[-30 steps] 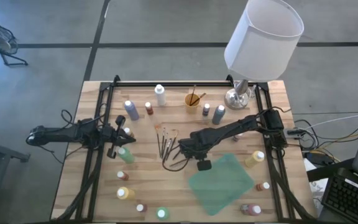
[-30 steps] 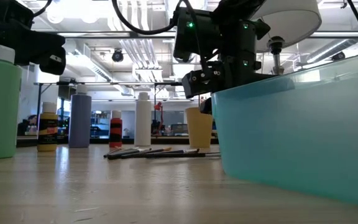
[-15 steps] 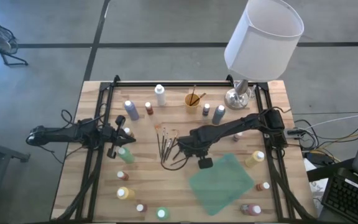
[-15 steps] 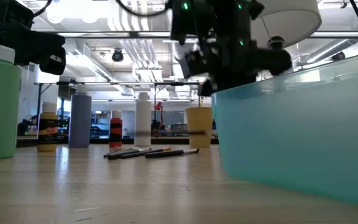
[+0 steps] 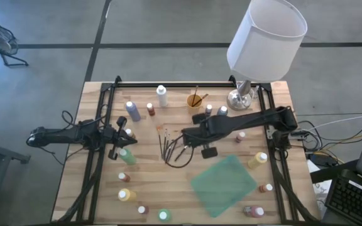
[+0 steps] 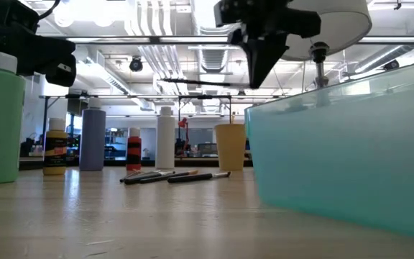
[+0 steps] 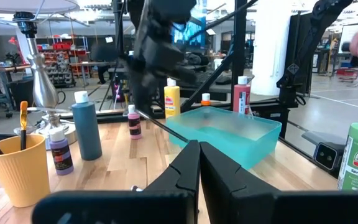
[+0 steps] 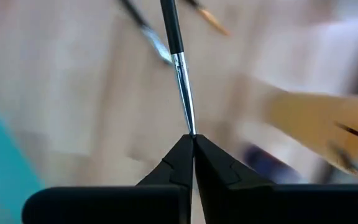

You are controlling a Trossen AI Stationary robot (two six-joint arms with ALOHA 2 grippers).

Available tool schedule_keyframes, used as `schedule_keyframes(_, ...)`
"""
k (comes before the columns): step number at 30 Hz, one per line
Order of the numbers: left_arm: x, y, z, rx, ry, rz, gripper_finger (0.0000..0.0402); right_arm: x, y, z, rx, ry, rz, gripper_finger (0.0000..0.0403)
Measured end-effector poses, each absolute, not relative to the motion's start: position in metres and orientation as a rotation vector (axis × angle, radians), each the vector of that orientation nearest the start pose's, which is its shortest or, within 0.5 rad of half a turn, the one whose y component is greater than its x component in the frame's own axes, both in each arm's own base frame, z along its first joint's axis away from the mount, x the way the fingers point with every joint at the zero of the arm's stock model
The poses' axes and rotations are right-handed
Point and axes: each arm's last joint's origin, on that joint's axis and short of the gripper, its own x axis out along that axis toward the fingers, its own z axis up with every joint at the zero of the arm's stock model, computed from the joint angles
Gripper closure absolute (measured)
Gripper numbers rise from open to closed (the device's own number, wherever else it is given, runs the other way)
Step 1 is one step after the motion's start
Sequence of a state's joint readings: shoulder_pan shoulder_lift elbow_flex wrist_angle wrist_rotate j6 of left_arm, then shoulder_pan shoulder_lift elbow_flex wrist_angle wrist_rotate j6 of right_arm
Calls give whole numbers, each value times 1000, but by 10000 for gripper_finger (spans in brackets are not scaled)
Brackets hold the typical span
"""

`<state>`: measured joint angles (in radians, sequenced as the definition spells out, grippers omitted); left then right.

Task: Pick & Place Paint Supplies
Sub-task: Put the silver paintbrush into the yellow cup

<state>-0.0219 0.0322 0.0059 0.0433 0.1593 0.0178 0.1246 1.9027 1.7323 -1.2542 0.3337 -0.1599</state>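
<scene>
brush pinched in right gripper

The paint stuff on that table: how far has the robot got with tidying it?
Barely started: the teal bin looks empty. The right gripper holds one brush, lifted above the table. The other brushes and bottles remain scattered. The left gripper waits, jaws closed.

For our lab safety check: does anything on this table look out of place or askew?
Only mildly: several brushes lie loose, fanned on the wood, while others stand in the yellow cup. The bottles appear upright; nothing looks spilled.
</scene>
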Motion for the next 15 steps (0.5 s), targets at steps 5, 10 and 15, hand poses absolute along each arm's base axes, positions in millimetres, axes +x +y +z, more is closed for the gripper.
schedule_keyframes(5, 99, -7, 167, 19, -19, -181, 388, 364, 28, 294, -747, 1417, -161, 394)
schedule_keyframes(10, 99, -7, 167, 19, -19, -181, 388, 369, 15, 314, -1065, 1408, -283, 394)
schedule_keyframes(15, 99, -7, 167, 19, -19, -181, 388, 369, -4, 334, -1343, 1479, -423, 394)
